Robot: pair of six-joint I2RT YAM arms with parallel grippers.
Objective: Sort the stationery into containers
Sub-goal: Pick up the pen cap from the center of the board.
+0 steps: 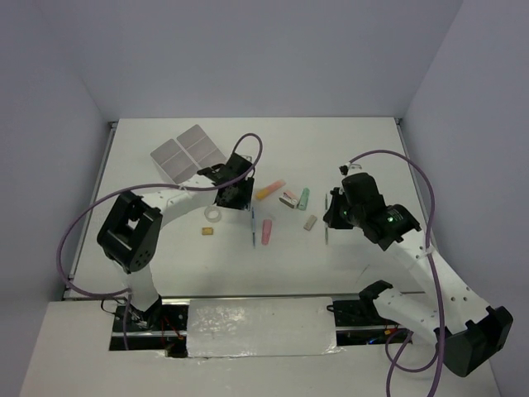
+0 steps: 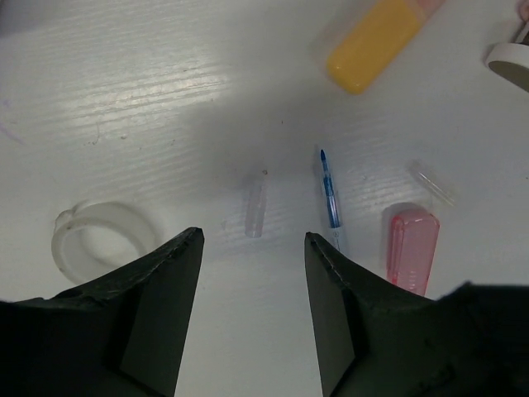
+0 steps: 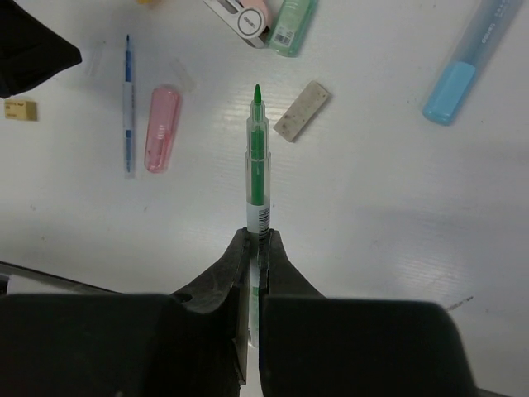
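White tabletop under grey walls, carrying:
- containers, sitting upper left of the top view, well apart from the loose items.
- Left gripper, jaws standing apart, gripping nothing, hovering nearest the blue pen.
- Right gripper, clamping a green pen.
- Blue pen, lying just right of the left gap, long axis running up-frame.
- Clear cap, lying inside that gap.

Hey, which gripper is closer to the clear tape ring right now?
Left. The left gripper is right beside the tape ring, jaws apart. The right gripper is well off to the ring's right, shut on a green pen.
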